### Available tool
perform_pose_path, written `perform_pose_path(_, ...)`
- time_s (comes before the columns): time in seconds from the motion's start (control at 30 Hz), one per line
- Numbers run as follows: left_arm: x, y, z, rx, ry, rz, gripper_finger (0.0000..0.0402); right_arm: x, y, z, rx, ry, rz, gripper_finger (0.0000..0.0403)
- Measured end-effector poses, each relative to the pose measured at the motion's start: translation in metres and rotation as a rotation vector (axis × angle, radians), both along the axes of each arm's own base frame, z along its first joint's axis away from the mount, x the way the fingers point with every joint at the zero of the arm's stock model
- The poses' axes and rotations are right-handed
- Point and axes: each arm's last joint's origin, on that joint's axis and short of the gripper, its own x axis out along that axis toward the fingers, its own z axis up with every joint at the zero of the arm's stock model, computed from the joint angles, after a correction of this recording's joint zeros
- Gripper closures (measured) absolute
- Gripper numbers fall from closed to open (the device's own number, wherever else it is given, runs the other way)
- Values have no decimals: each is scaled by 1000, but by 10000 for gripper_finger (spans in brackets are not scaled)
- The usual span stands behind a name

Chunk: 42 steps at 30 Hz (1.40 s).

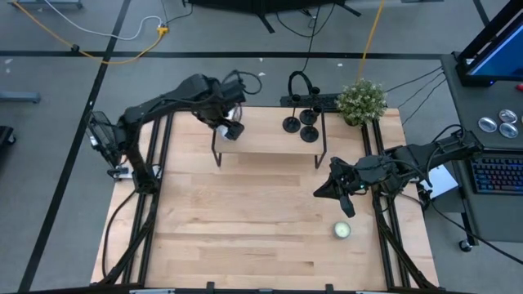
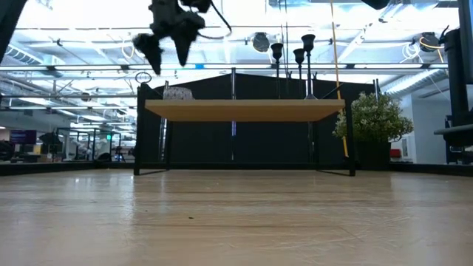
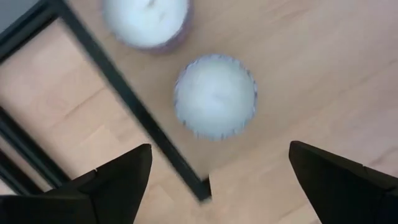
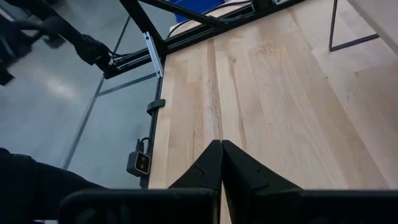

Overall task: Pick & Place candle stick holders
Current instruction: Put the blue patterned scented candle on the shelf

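1. The three small black candle stick holders [image 1: 301, 124], each a round flat disc with a thin upright stem, are standing close together on the right part of the low wooden shelf with thin black metal legs [image 1: 261, 140], at the far edge of the light wooden table [image 1: 245, 220]. That grouping looks like their intended resting spot.
2. The left gripper [image 1: 231, 128] is hovering above the shelf's left end, its dark fingers [image 3: 118, 180] spread wide and holding nothing.
3. Directly beneath it, two white candles in round glass cups [image 3: 215, 96] are sitting side by side on the shelf top, near its dark frame edge. They are well apart from the holders, so each kind is keeping to its own end.
4. The right gripper [image 1: 321, 193] is waiting high over the table's right side, jaws pressed fully together and empty, clear of the shelf.
5. One more small pale candle [image 1: 341, 230] is resting alone on the table near the right arm, probably the next thing to carry.
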Motion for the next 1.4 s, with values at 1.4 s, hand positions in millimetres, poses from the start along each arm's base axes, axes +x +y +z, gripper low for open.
perform_pose_path(1.4,-103,-209,-28,433,-658,-81,21,-64,36,-80,286,904,-207,376)
